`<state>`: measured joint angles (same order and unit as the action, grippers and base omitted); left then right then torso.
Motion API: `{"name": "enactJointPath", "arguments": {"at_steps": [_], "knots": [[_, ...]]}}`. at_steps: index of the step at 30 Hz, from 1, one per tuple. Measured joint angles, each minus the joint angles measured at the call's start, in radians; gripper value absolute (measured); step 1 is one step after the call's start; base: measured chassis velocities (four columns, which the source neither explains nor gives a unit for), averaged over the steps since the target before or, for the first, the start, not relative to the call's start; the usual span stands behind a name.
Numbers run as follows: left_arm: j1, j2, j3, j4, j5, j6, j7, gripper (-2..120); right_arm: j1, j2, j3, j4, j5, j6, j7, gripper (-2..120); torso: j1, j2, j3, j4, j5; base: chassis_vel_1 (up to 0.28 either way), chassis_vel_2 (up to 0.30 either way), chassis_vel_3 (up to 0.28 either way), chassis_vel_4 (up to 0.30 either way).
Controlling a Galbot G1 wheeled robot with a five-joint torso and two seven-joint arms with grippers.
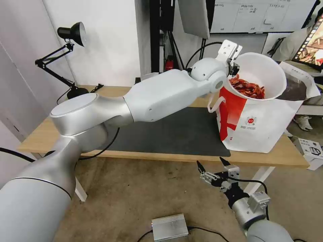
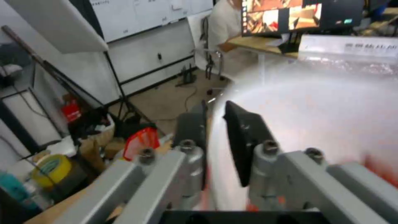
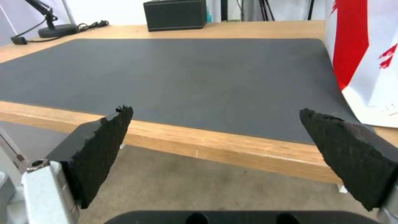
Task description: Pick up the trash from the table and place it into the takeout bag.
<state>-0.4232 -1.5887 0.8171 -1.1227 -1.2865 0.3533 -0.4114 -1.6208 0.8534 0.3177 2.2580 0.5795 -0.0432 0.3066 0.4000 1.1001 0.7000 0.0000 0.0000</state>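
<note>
- Head view: the left gripper (image 1: 232,69) was opening to let go of the left rim of one white bowl (image 1: 260,75), tipped with its mouth facing near-left over the one takeout bag (image 1: 259,126) at the desk's (image 1: 168,156) right end.
- Left wrist view: its fingers (image 2: 244,140) stood apart at the bowl's rim.
- Right wrist view: the right gripper (image 3: 215,137) hung wide open and empty, near the desk's front edge.

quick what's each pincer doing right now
Left pincer: opening to let go of the bowl rim, above the bag.
Right pincer: open, holding nothing, near the table edge.
</note>
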Motion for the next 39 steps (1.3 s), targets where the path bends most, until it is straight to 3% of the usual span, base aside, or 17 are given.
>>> {"name": "enactJointPath", "arguments": {"at_steps": [13, 20, 29, 39], "knots": [[-0.004, -0.001, -0.016, -0.004, -0.027, -0.012, -0.007, 69, 0.0, 0.0, 0.0, 0.0, 0.0, 0.0, 0.0, 100, 0.0, 0.0, 0.0, 0.0, 0.0, 0.0, 0.0, 0.0, 0.0], [0.005, 0.035, -0.011, -0.038, -0.035, -0.037, -0.009, 97, 0.0, 0.0, 0.0, 0.0, 0.0, 0.0, 0.0, 100, 0.0, 0.0, 0.0, 0.0001, 0.0, 0.0, 0.0, 0.0, 0.0], [0.026, 0.111, -0.008, -0.118, -0.036, -0.05, -0.043, 100, 0.0, 0.0, 0.0, 0.0, 0.0, 0.0, 0.0, 100, 0.0, 0.0, 0.0, -0.0001, 0.0, 0.0, 0.0, 0.0, 0.0], [0.124, 0.344, -0.035, -0.362, 0.001, -0.159, -0.1, 100, 0.0, 0.0, 0.0, 0.0, 0.0, 0.0, 0.0, 100, 0.0, 0.0, 0.0, 0.0002, -0.0003, 0.0, 0.0, 0.0, 0.0]]}}
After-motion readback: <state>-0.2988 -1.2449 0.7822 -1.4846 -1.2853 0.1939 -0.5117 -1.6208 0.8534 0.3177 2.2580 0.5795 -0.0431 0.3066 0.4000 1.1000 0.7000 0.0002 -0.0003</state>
